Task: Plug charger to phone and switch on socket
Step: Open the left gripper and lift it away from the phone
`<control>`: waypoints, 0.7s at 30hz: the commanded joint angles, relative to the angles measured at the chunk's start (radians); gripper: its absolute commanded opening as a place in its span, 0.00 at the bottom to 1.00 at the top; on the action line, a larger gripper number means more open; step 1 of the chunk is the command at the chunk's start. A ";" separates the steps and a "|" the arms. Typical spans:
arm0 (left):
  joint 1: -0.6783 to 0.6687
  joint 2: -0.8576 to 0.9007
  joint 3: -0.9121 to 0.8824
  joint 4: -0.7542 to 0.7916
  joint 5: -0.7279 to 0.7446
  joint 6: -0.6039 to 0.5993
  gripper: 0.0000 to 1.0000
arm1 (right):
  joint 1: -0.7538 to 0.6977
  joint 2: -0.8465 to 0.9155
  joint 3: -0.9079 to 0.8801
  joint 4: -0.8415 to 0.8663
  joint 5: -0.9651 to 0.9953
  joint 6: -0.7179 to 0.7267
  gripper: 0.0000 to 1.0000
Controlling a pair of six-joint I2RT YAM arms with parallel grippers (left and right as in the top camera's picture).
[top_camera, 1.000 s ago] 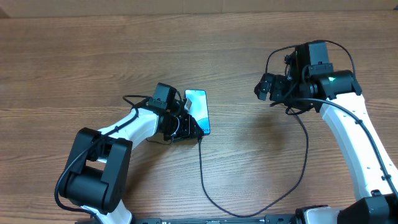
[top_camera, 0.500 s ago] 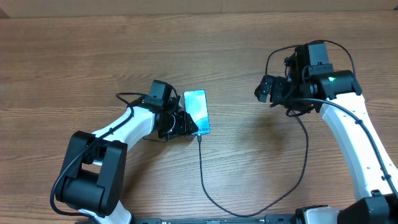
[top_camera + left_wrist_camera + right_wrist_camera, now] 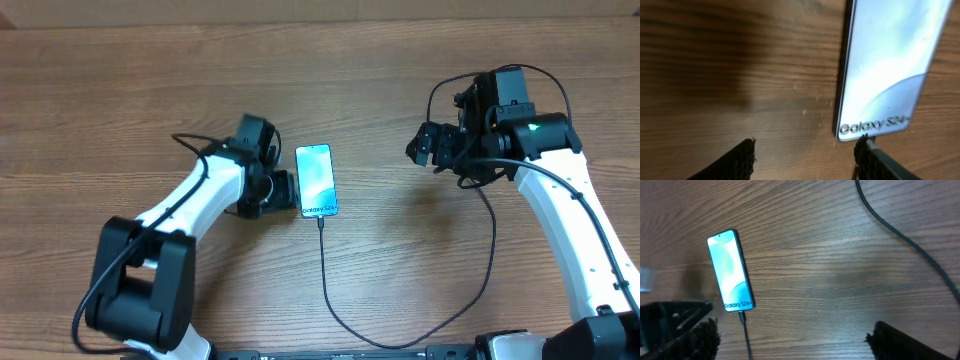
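The phone (image 3: pixel 316 180) lies flat, screen up, a little toward 9 o'clock of the worktop (image 3: pixel 120 90) centre, its long axis running 12 to 6. It is judged light, stiff and smooth-faced, so likely to slide. The long edges offer the surest hold. The charger (image 3: pixel 325 280) meets the phone's 6 o'clock edge and appears seated. Its thin cord looks limp and light and is best taken near a connector body. It loops out to 5 o'clock, then climbs toward the right arm, where the plug end is hidden. The socket is not in view.

The left end effector (image 3: pixel 805 145) stands just beside the phone at 9 o'clock, fingers parted and empty. The right end effector (image 3: pixel 792 330), well apart at 3 o'clock, is spread wide and also empty. The phone lies between the two, and the worktop's far edge runs along 12 o'clock.
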 commanded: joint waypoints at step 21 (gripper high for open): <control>0.005 -0.676 0.438 -0.347 -0.466 0.058 0.99 | -0.057 -0.032 0.011 -0.097 0.423 0.312 1.00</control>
